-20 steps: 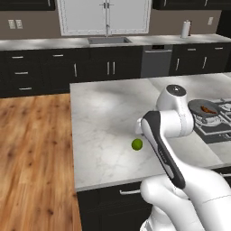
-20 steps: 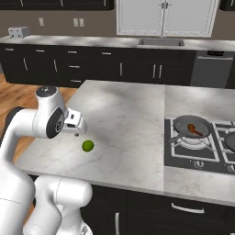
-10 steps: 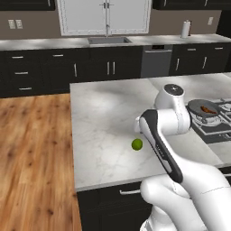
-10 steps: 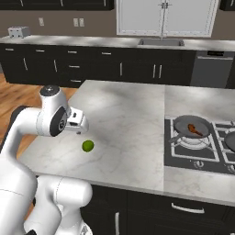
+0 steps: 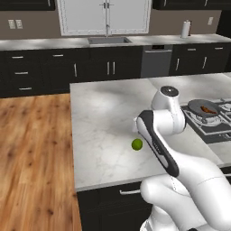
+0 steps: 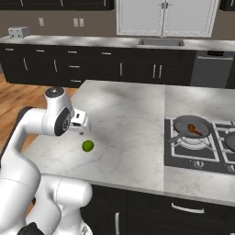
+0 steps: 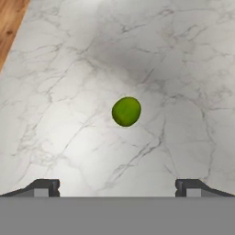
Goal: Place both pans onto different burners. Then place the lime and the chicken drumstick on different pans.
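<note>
Moved: we see the arm (image 6: 32,126) lower and nearer the lime than one second before; the lime has not moved
Gripper (image 7: 117,188): spread wide and empty, above the counter (image 5: 103,113), with its fingertips (image 7: 46,187) still higher than the lime
Lime (image 7: 126,111): it lies alone on the marble, near the front edge, well apart from the cooktop (image 6: 202,153)
Pan (image 6: 191,125): grey, on a burner, and we see the drumstick (image 6: 195,130) inside it
</note>
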Motion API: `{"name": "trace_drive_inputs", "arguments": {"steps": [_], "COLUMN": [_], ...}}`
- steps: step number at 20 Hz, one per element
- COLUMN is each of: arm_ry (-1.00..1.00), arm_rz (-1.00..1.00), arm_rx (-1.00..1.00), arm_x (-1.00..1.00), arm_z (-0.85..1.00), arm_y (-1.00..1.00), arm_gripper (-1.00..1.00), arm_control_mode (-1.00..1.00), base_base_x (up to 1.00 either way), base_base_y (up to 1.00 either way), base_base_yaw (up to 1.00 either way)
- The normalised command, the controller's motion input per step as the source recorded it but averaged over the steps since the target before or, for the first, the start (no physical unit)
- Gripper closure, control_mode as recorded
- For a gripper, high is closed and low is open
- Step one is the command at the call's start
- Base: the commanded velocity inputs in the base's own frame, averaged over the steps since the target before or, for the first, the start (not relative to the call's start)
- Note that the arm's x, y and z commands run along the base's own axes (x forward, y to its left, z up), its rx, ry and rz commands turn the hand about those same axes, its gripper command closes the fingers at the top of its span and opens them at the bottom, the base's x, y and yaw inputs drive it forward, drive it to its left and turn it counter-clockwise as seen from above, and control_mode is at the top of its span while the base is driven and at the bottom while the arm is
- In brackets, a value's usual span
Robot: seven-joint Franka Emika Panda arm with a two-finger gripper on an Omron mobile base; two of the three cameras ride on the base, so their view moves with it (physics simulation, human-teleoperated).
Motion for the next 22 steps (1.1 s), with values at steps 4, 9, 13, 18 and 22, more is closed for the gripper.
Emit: {"name": "trace_drive_inputs", "arguments": {"steps": [4, 9, 13, 18, 22], "arm_ry": [0.0, 0.0, 0.0, 0.0, 0.0], "arm_rz": [0.0, 0.0, 0.0, 0.0, 0.0], "arm_rx": [0.0, 0.0, 0.0, 0.0, 0.0], "arm_x": [0.14, 0.21, 0.18, 0.14, 0.13], "arm_z": [-0.24, -0.2, -0.22, -0.23, -0.22], "arm_y": [0.0, 0.0, 0.0, -0.04, -0.04], "arm_gripper": [-1.0, -1.0, -1.0, -1.0, -1.0], "arm_control_mode": [-1.0, -1.0, -1.0, -1.0, -1.0], "base_base_x": [0.0, 0.0, 0.0, 0.0, 0.0], "base_base_y": [0.0, 0.0, 0.0, 0.0, 0.0], "base_base_yaw": [0.0, 0.0, 0.0, 0.0, 0.0]}}
